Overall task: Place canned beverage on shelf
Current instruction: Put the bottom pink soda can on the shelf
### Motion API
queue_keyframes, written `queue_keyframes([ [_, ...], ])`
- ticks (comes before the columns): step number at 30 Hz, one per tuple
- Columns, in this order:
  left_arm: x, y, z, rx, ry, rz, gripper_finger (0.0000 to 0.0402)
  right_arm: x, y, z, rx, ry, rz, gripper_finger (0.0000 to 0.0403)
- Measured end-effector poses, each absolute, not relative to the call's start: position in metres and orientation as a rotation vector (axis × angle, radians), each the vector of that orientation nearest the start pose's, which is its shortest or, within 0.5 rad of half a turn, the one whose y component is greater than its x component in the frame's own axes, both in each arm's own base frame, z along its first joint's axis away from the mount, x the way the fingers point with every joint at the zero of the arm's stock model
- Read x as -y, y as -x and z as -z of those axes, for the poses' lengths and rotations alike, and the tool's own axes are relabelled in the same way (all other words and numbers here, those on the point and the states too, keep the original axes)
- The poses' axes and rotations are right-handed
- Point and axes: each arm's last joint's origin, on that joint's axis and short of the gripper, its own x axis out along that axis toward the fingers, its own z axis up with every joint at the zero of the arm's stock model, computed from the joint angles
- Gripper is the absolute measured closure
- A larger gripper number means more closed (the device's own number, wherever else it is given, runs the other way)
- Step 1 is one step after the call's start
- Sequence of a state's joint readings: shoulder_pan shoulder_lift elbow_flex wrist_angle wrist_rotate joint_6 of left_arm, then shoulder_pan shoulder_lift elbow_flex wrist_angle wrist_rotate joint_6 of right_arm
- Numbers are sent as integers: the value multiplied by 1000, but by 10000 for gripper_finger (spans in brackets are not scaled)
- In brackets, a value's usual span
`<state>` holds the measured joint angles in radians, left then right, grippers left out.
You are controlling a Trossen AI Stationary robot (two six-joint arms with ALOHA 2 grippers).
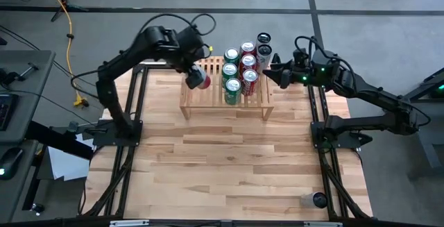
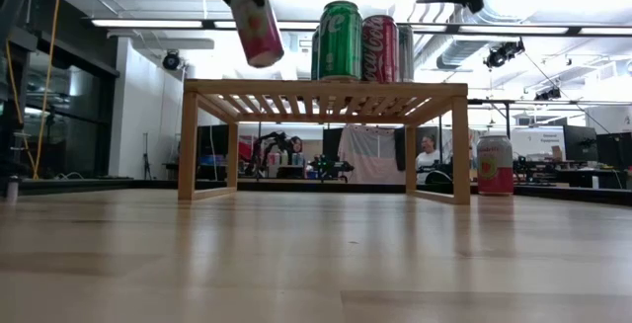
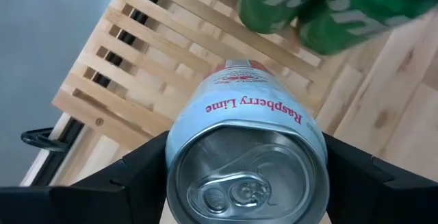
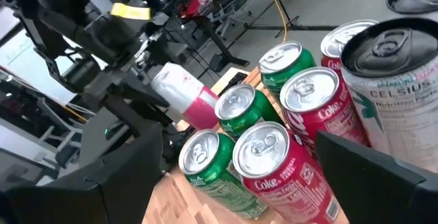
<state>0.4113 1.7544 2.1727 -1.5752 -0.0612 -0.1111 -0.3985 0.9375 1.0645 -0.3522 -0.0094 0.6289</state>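
Above the shelf (image 1: pixel 225 88), the left claw (image 1: pixel 196 74) holds a pink can (image 1: pixel 200 78) tilted in the air, beside the green cans (image 1: pixel 232 74) and red cans (image 1: pixel 249 64) standing on the slats. Off the shelf's right end, the right claw (image 1: pixel 275 71) waits, spread wide with nothing in it.

"Raspberry Lime" curves around the white-and-pink can (image 3: pixel 246 118). Red cans (image 4: pixel 291 166) read "Coke". At their 2 o'clock, a silver can (image 4: pixel 400 90) reads "SPARKLING CELSIUS".
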Motion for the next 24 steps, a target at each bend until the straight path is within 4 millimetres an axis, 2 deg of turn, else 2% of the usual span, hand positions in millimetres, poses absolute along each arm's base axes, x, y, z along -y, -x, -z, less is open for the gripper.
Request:
queue_keyframes([
  [11, -141, -307, -400, -1215, 317, -551, 123, 76, -182, -381, -122, -672, 454, 36],
  [17, -142, -309, -397, -1225, 316, -553, 122, 77, -185, -379, -137, -674, 457, 36],
  [24, -142, -309, -397, -1221, 313, -552, 52, 78, -186, -378, -143, -674, 454, 36],
])
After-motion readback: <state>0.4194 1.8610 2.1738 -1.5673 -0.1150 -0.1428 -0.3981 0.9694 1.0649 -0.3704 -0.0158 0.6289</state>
